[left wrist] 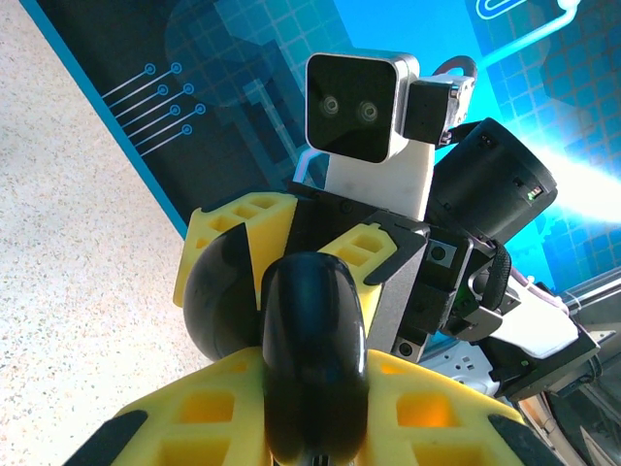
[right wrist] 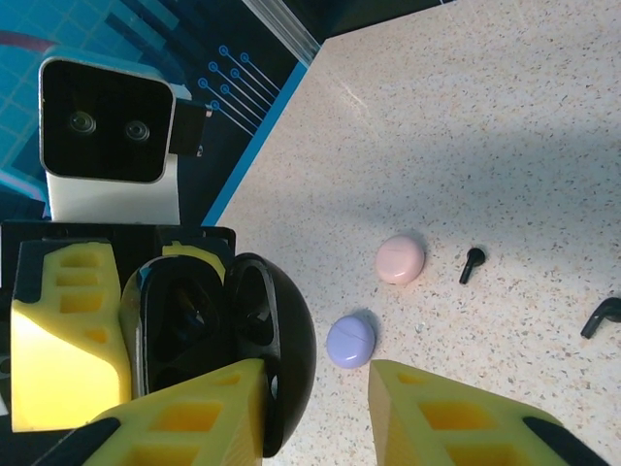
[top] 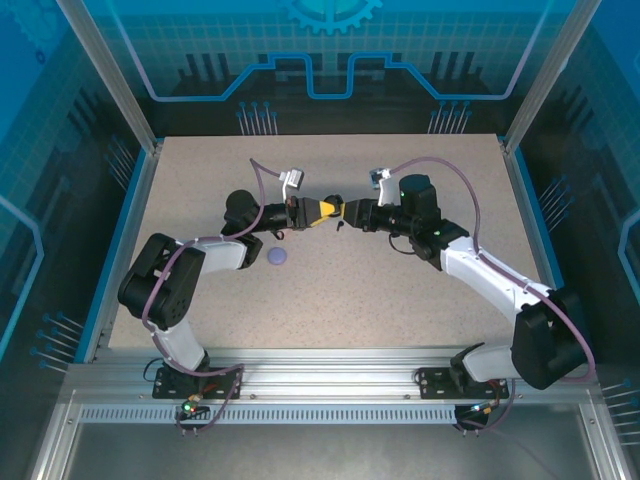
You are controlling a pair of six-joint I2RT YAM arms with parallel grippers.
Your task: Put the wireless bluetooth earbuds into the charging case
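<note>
Looking mid-table, we see the left gripper [top: 322, 213] pinching the open black charging case [right wrist: 194, 320] above the table [right wrist: 505, 126]; the right gripper [right wrist: 318, 381] faces it, fingers spread beside the lid; a black earbud [right wrist: 473, 264] lies near a pink case [right wrist: 400, 259] and a lilac case [right wrist: 350, 341]; a second black earbud [right wrist: 602, 317] lies nearby.

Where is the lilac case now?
The lilac case lies on the table, left of centre in the top view, near the left arm; the right wrist view shows the pink case beside it.
</note>
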